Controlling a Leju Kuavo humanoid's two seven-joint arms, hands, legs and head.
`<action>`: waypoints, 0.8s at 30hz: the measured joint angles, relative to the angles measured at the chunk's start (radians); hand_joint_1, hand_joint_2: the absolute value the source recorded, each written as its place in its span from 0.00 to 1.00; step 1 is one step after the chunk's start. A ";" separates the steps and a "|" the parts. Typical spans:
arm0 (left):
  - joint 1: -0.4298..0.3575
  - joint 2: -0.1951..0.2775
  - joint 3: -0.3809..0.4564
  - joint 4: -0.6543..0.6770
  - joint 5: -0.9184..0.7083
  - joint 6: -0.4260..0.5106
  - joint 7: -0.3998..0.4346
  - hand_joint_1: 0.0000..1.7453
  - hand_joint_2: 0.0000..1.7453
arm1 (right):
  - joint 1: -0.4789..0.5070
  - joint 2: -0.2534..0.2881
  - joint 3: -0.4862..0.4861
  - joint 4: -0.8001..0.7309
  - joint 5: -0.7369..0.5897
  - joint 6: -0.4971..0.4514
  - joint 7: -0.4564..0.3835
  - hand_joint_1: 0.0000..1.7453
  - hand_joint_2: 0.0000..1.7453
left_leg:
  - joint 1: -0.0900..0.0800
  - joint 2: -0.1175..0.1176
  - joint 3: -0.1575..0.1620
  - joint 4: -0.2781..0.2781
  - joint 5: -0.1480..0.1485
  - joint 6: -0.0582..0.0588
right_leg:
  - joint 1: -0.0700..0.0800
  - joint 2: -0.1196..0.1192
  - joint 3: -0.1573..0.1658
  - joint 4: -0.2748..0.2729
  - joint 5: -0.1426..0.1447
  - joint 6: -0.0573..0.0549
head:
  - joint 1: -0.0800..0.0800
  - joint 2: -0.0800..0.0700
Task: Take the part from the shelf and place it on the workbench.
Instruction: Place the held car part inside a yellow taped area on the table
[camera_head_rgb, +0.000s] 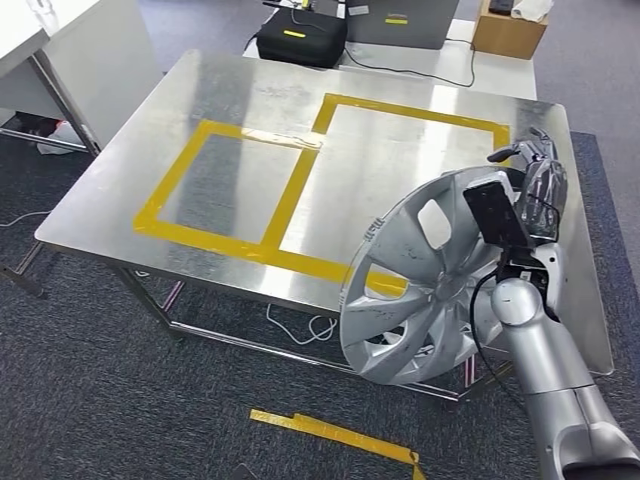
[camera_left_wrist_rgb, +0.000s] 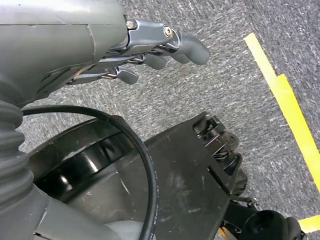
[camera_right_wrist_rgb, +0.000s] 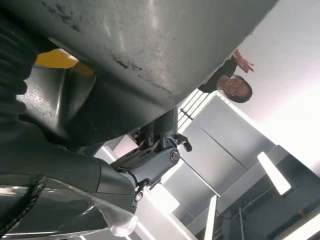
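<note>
You are looking at the workbench (camera_head_rgb: 226, 90), a large steel table marked with two yellow tape rectangles (camera_head_rgb: 290, 195), standing on grey carpet. Its far edge is lying fully in view in the head view.

The part, a silver wheel cover (camera_head_rgb: 411, 285), is being held tilted on edge at the near right side of the workbench, overlapping the table's near edge in the head view. Its lower rim is hanging in front of the table frame, above the carpet. You cannot tell whether it is touching the tabletop.

The right arm is reaching up from the lower right, with the right hand (camera_head_rgb: 537, 178) gripping the cover's upper right rim. The wrist camera unit is hiding most of the palm. In the right wrist view the cover's rim (camera_right_wrist_rgb: 151, 45) is crossing the picture close up, with dark fingers (camera_right_wrist_rgb: 160, 137) curled against it; a person is partly visible beyond, cut off by the cover.

The left hand (camera_left_wrist_rgb: 151, 47) is hanging over the carpet, holding nothing, with its fingers extended and lying close together. A yellow tape strip (camera_left_wrist_rgb: 290, 110) is lying on the floor beside it.
</note>
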 joint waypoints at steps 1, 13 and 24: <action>0.000 0.000 -0.001 0.000 0.000 0.000 0.000 0.00 1.00 | -0.001 -0.001 -0.002 0.003 0.000 0.000 0.000 1.00 1.00 | -0.001 -0.001 0.000 0.000 -0.001 0.002 | 0.000 0.000 0.001 -0.002 0.000 0.000 | 0.000 0.000; 0.000 0.002 -0.001 0.000 -0.003 -0.010 0.000 0.00 1.00 | -0.031 -0.006 -0.039 0.043 -0.148 0.063 -0.018 1.00 1.00 | -0.008 -0.001 0.000 0.002 -0.001 0.016 | -0.007 -0.002 0.006 -0.014 0.007 0.038 | -0.001 0.000; 0.000 0.011 -0.001 0.000 -0.022 -0.022 0.000 0.00 1.00 | -0.231 -0.012 -0.041 0.188 -0.107 0.086 0.023 1.00 1.00 | -0.013 -0.001 -0.003 0.006 -0.002 0.022 | -0.010 -0.003 0.005 -0.014 0.011 0.047 | -0.001 0.000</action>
